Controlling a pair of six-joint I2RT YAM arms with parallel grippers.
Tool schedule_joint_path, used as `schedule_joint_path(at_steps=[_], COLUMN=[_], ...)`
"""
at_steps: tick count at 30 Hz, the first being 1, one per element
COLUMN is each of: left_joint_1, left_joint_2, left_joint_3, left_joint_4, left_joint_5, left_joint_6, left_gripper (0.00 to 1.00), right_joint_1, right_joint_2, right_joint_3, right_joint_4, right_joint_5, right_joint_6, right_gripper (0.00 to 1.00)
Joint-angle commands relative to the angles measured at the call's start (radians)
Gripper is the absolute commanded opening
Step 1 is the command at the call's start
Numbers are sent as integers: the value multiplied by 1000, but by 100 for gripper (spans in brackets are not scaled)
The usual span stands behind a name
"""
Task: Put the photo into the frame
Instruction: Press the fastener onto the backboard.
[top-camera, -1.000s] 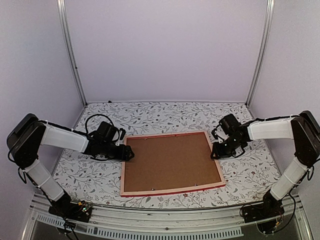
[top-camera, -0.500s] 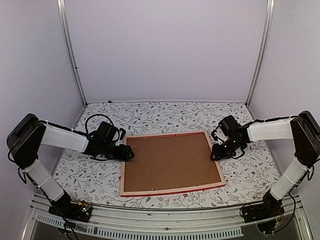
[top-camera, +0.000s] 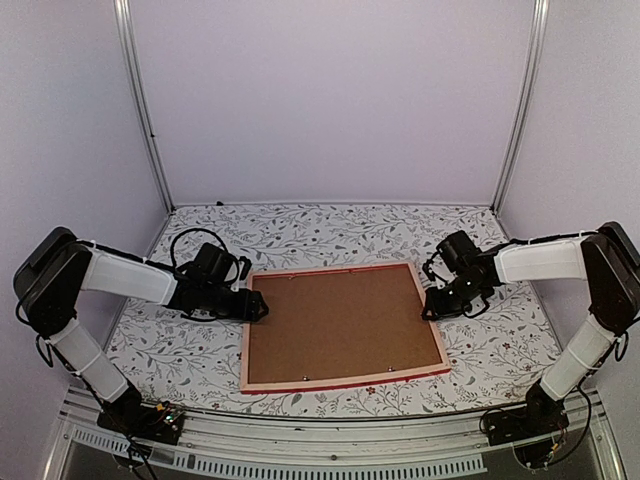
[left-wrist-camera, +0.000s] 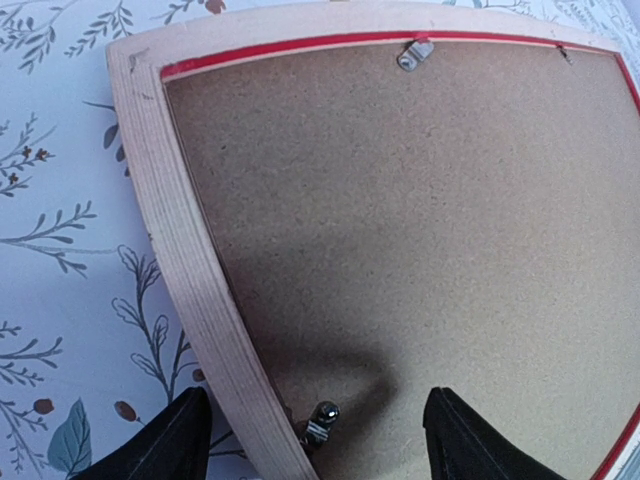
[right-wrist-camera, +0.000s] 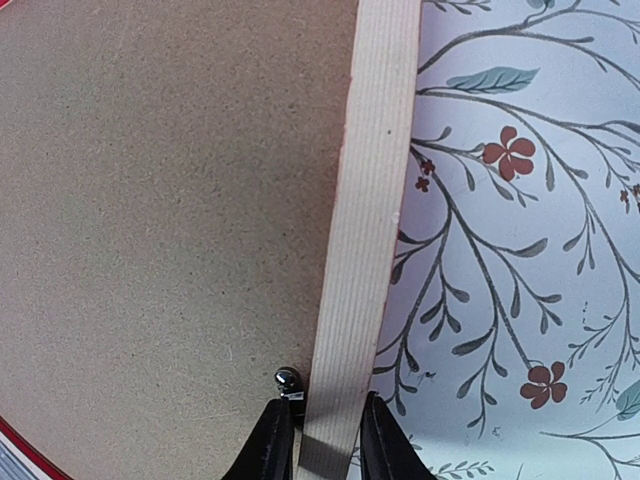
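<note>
The frame (top-camera: 244, 340) lies face down on the table, pale wood back up, a thin red line at its edges. The brown backing board (top-camera: 340, 320) fills it. The photo is hidden. My left gripper (top-camera: 258, 305) is open at the frame's left rail (left-wrist-camera: 190, 260). In the left wrist view the gripper (left-wrist-camera: 315, 440) has one finger over the table and the other over the board, with a metal clip (left-wrist-camera: 322, 420) between them. My right gripper (top-camera: 428, 305) is shut on the frame's right rail (right-wrist-camera: 370, 200). In the right wrist view the gripper (right-wrist-camera: 325, 445) has a finger on each side of the rail, next to a clip (right-wrist-camera: 288, 380).
The frame rests on a floral-patterned tablecloth (top-camera: 330, 235). Another clip (left-wrist-camera: 413, 53) sits on the frame's far rail in the left wrist view. Pale walls and two metal posts (top-camera: 145, 110) bound the back and sides.
</note>
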Motion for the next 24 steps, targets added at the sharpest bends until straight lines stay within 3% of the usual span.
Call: schedule_joint_path(at_steps=[1,5,10,14,24], left_joint_1=[-1,-1,-1,-1,-1], left_joint_2=[25,24,19,11,-25], left_joint_3=[-8,-9,-19,-23,-32], left_joint_4=[-48,-49,-45,-47,-67], left_joint_5=[18,15,14,7,-28], left_joint_6=[-2,-2,-2,-2,-5], left_gripper=[76,76,76,77,81], right_joint_1=[8,7,8,6,0], right_joint_2=[16,15,-9,-25,-19], right_joint_3=[-3,2,5,15,26], right_joint_4=[1,3,23,25,17], right_joint_5=[7,-4,-38,-37,-11], right_joint_6=[-16,-19,-4,18,31], right_gripper=[18,18,37,46,46])
